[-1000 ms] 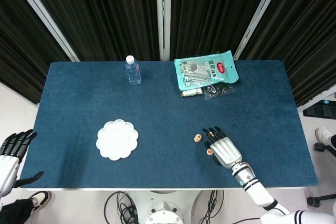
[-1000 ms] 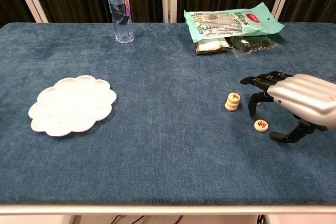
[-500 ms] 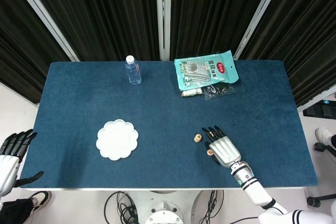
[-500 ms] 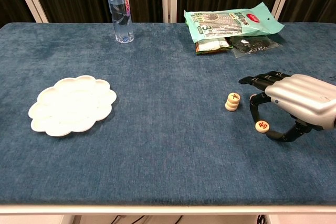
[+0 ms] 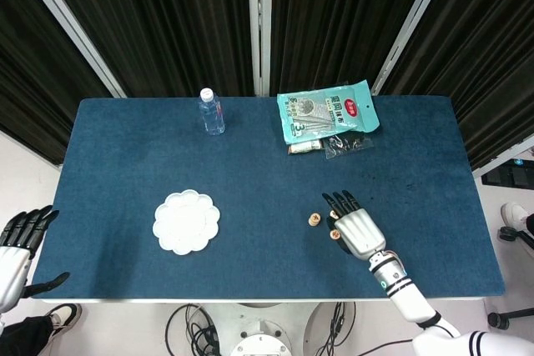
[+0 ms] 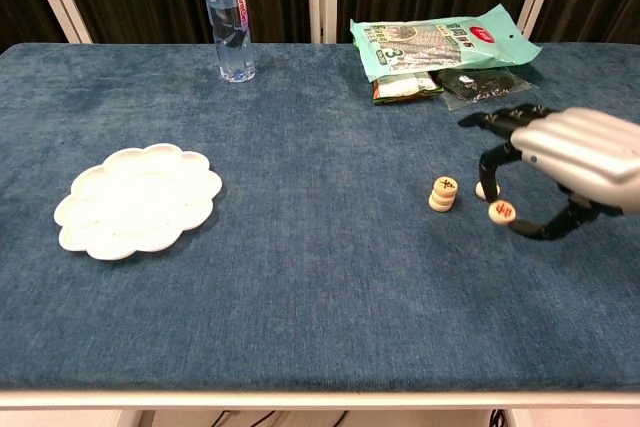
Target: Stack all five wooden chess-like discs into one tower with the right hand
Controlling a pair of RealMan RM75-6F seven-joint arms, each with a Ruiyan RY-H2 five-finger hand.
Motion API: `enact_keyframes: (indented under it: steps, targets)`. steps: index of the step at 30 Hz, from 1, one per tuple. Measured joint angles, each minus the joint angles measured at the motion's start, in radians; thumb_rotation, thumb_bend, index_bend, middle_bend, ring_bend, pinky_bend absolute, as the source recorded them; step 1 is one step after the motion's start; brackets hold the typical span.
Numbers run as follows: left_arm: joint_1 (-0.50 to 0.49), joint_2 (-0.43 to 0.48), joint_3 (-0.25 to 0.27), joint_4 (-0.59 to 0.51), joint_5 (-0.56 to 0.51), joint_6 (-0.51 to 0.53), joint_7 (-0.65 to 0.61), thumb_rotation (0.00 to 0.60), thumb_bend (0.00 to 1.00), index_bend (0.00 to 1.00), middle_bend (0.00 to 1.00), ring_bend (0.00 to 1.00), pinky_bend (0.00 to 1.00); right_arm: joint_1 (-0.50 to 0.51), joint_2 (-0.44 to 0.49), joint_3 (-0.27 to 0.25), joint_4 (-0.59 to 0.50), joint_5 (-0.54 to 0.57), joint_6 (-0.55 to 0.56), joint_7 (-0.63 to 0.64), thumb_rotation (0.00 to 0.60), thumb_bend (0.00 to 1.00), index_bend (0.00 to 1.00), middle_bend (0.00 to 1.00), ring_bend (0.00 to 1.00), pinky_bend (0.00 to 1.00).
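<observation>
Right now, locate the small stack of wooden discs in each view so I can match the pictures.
Head view: stack of discs right of centre, just left of the right robot hand.
Chest view: stack of discs right of centre, left of that robot hand.
Shared landmark: the white plate far to its left.

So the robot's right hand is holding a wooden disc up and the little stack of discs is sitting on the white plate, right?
Not quite. The right hand does hold a wooden disc in its fingers, but the stack of discs sits on the blue table, not on the white plate. The plate lies far off to the left with nothing on it. The chest view shows this.
</observation>
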Motion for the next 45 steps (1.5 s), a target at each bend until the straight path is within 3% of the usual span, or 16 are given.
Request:
enact_keyframes:
  steps: [15, 30, 45]
  targets:
    - [-0.001, 0.002, -0.003, 0.006, -0.01, -0.003, -0.012, 0.6, 0.0, 0.06, 0.0, 0.0, 0.0, 0.129, -0.023, 0.109, -0.01, 0.193, -0.136, -0.121, 0.6, 0.26, 0.54, 0.03, 0.0, 0.0]
    - [0.001, 0.004, -0.003, 0.006, -0.01, 0.0, -0.016, 0.6, 0.0, 0.06, 0.0, 0.0, 0.0, 0.167, -0.05, 0.099, 0.004, 0.236, -0.135, -0.145, 0.6, 0.26, 0.54, 0.02, 0.0, 0.0]
    - [-0.002, 0.003, -0.004, 0.009, -0.016, -0.008, -0.02, 0.6, 0.0, 0.06, 0.0, 0.0, 0.0, 0.182, -0.053, 0.086, 0.008, 0.251, -0.125, -0.143, 0.6, 0.26, 0.47, 0.02, 0.0, 0.0]
